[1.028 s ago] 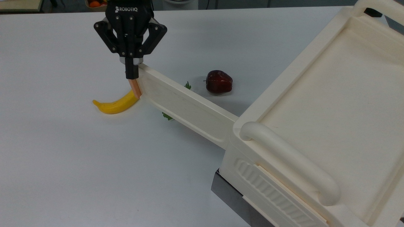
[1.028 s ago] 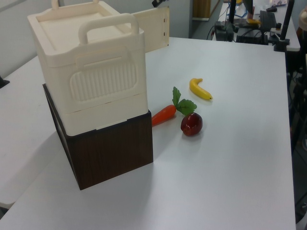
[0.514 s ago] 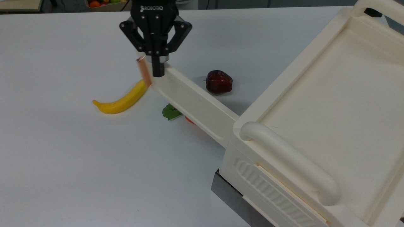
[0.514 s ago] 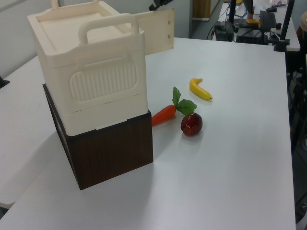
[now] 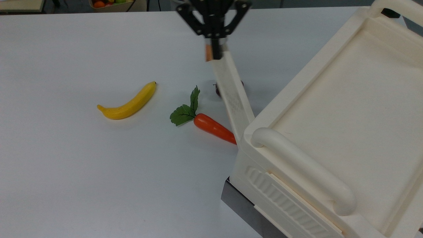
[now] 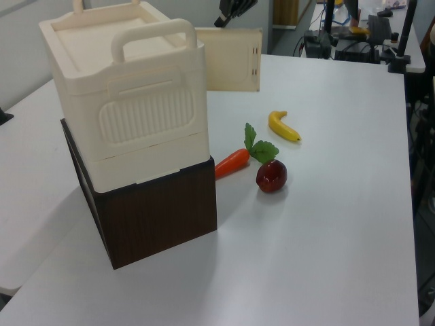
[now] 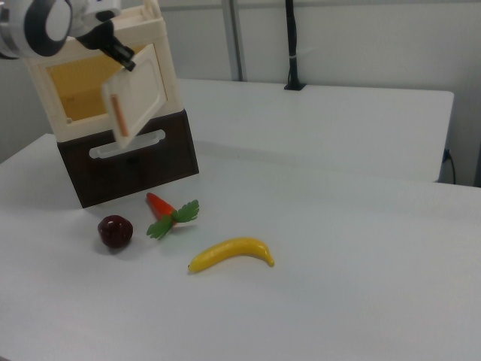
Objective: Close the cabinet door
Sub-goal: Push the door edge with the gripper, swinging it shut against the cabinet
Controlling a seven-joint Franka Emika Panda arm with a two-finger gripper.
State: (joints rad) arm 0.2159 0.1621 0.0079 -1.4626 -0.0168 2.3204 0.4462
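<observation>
The cream cabinet [image 5: 333,109] fills the top view's right and stands on a dark wooden box [image 6: 156,217]. Its cabinet door [image 5: 233,96] is partly open, hinged at the cabinet's near corner and seen almost edge-on. The copper strip handle [image 5: 208,53] sits at the door's free end. My gripper [image 5: 215,54] is shut, its black fingers pressed together against the door's free end next to the handle. In the right view the door [image 7: 143,90] hangs ajar over the yellowish opening [image 7: 75,90], with the gripper [image 7: 129,64] at its upper edge.
On the white table lie a banana [image 5: 127,102] and a carrot [image 5: 213,129] with green leaves. A dark red apple [image 6: 271,176] is mostly hidden behind the door in the top view. In the left view, other equipment [image 6: 353,34] stands beyond the table's far edge.
The gripper has swept toward the top view's right, swinging the door's free end toward the cabinet. The door has uncovered the carrot and now hides most of the apple.
</observation>
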